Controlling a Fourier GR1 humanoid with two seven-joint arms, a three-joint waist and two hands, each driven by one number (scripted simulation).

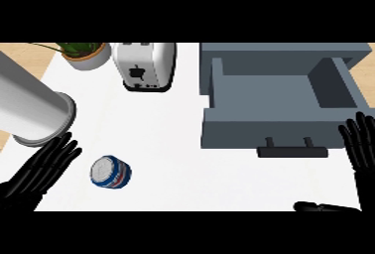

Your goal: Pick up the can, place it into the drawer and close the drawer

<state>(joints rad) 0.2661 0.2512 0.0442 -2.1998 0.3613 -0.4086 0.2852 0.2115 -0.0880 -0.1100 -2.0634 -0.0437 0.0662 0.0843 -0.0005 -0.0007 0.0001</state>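
the white counter (168,124) held the open grey drawer (282,96) at right, a large white cylinder (33,111) at left, a toaster (144,65) and a potted plant (84,52) at the back. the left hand (44,171), fingers straight and open, lay just beside the can (111,172), which stood near the front edge, well apart from the drawer. the right hand (360,144) rested open by the drawer front. the pick-up seemed the step in hand; next the left hand would need to curl round the can.

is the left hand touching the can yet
Apart. The head view shows white counter between the left hand and the can.
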